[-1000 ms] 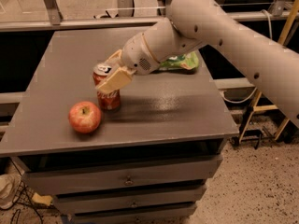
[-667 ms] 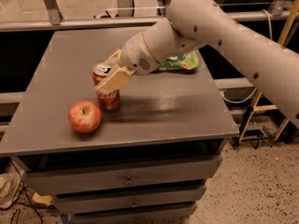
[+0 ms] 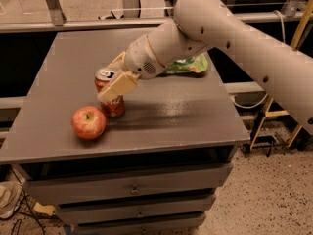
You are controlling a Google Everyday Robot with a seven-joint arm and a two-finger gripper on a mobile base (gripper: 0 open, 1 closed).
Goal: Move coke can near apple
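The red coke can [image 3: 115, 106] stands upright on the grey table [image 3: 186, 116], just right of the red apple [image 3: 89, 122] and nearly touching it. My gripper [image 3: 110, 82] reaches in from the right and is opening around the upper part of the can. One tan finger [image 3: 119, 86] lies across the can's front; the other is behind it. The can's silver top [image 3: 104, 74] shows between them.
A green snack bag [image 3: 188, 65] lies at the back of the table, partly hidden behind my arm [image 3: 220, 33]. The table has drawers [image 3: 132, 187] below its front edge. A rail [image 3: 73, 23] runs behind the table, and cables lie on the floor at the left.
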